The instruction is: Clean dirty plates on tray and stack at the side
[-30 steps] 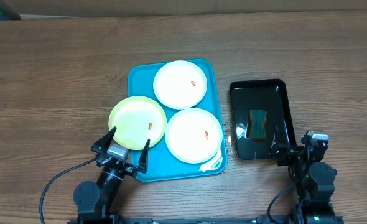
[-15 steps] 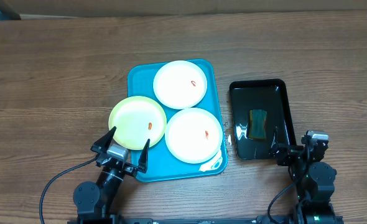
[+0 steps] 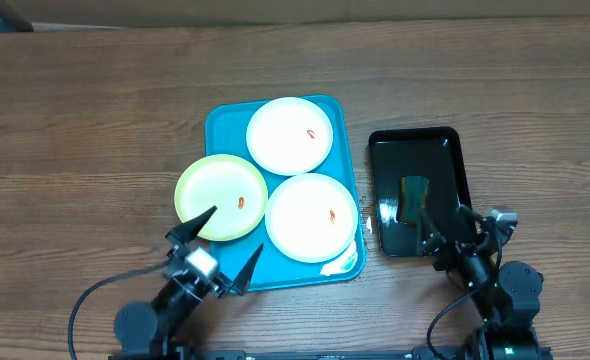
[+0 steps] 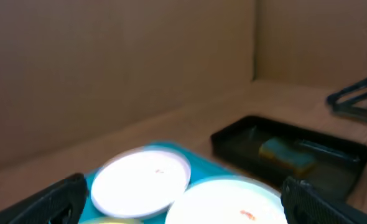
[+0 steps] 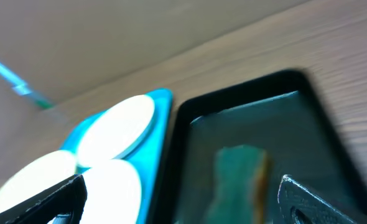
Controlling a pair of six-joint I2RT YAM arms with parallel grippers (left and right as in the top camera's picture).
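All three plates lie on the turquoise tray [image 3: 225, 125] in the middle of the tabletop [image 3: 95, 120], and each shows a small orange-red smear. The far white plate [image 3: 290, 135] sits toward the tray's far right corner. The near white plate [image 3: 312, 217] lies just in front of it, close against both neighbours. The yellow-green plate [image 3: 221, 197] rests across the tray's left rim, with part of it out over the wood. No plate is stacked on another, and no pile stands at the side.

Just right of the tray, across a narrow gap, is a glossy black tray [image 3: 415, 131]. It holds a green-and-yellow sponge [image 3: 412, 200], which nothing touches.

The left gripper [image 3: 238, 230] hovers at the near-left corner of the turquoise tray. Its jaws are released and spread wide, grasping nothing, and one tip is over the yellow-green plate's near edge. The right gripper [image 3: 447, 222] hangs over the near end of the black tray, its jaws likewise released and empty, pointing toward the sponge.

By my reading the task has scarcely begun, since no plate is wiped and none is stacked. The whole job is left: taking up the sponge, wiping off the three smears, and piling the plates beside the tray.
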